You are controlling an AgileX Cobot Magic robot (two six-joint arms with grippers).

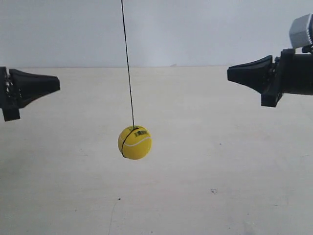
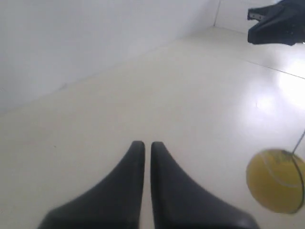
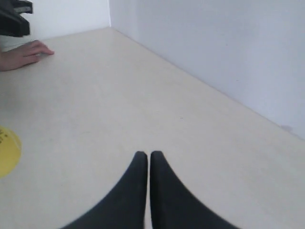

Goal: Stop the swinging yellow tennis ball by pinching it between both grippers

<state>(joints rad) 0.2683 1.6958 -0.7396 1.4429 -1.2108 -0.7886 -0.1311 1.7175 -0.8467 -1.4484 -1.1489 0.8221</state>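
Note:
The yellow tennis ball (image 1: 135, 142) hangs on a thin dark string (image 1: 128, 63) above the pale table, with its barcode sticker facing the exterior camera. It touches neither gripper. The gripper of the arm at the exterior view's left (image 1: 57, 83) points toward the ball from higher up and well to the side. The gripper at the exterior view's right (image 1: 229, 73) faces it, also higher and farther off. My left gripper (image 2: 147, 143) is shut and empty, with the ball (image 2: 275, 180) off to one side. My right gripper (image 3: 148, 153) is shut and empty, and the ball (image 3: 7, 151) shows at the frame edge.
The pale table (image 1: 220, 161) meets a white wall (image 1: 205, 29) behind. A person's hand (image 3: 24, 55) rests on the table near the far arm in the right wrist view. The opposite gripper (image 2: 274, 24) appears in the left wrist view's corner.

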